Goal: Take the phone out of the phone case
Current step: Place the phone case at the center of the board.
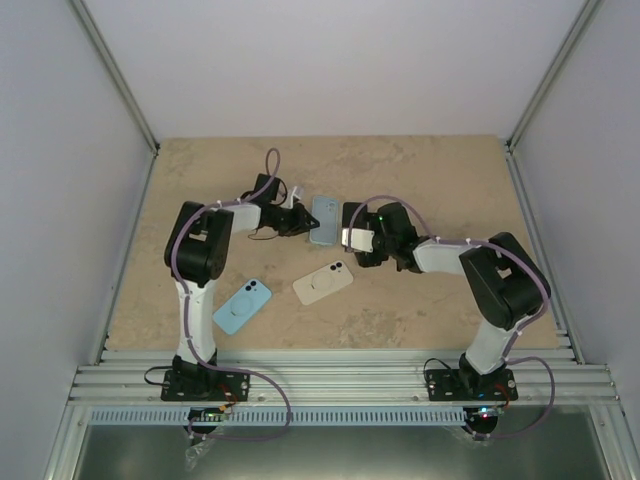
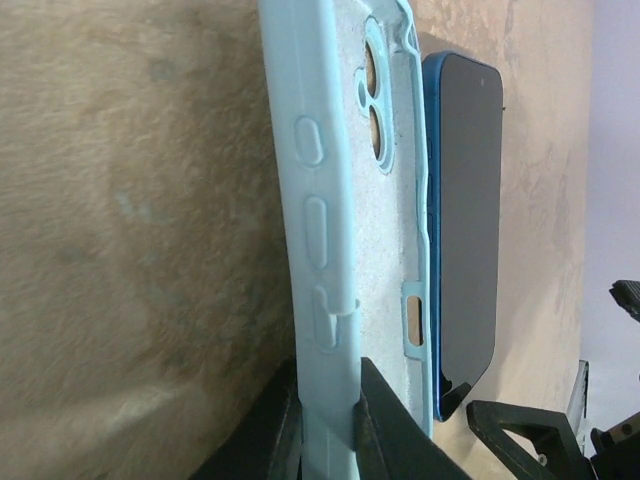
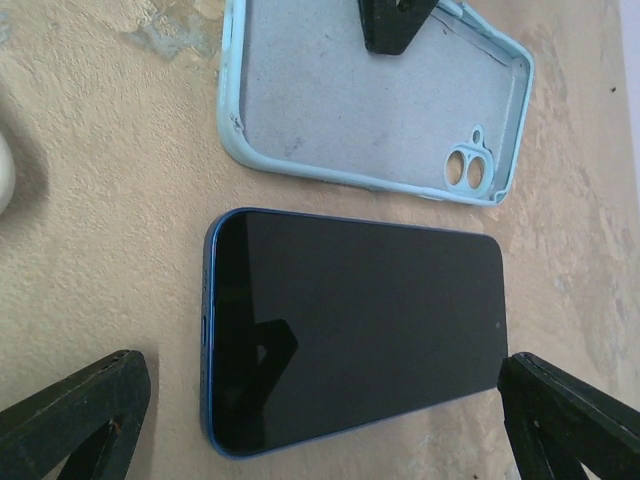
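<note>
No brand or lettering can be read on anything: the dark blue slab phone with its black glass screen (image 3: 355,325) lies face up and unlit, showing only a reflection of a gripper finger. The pale blue soft phone case (image 3: 370,95) lies open side up with its grey lining and twin camera cut-outs bare. The phone is out of the case and rests flat on the table just beside it, with a narrow strip of bare surface between them in the right wrist view. The left gripper (image 2: 328,400) is pinched tight on one long side wall of the case, one black finger inside and one outside. The right gripper (image 1: 352,238) stands wide apart, its black fingers (image 3: 75,420) off either end of the phone and touching nothing. Nearer the arm bases lie a light blue phone-shaped piece with a corner camera block (image 1: 242,305) and a cream one marked with a ring on its back (image 1: 323,283). They are well apart from the work. The table (image 1: 440,180) is a beige, stone-mottled matte top, closed in by plain pale grey walls (image 1: 330,60) with metal corner posts. A ribbed aluminium rail (image 1: 340,380) carries both bases at the near edge.
</note>
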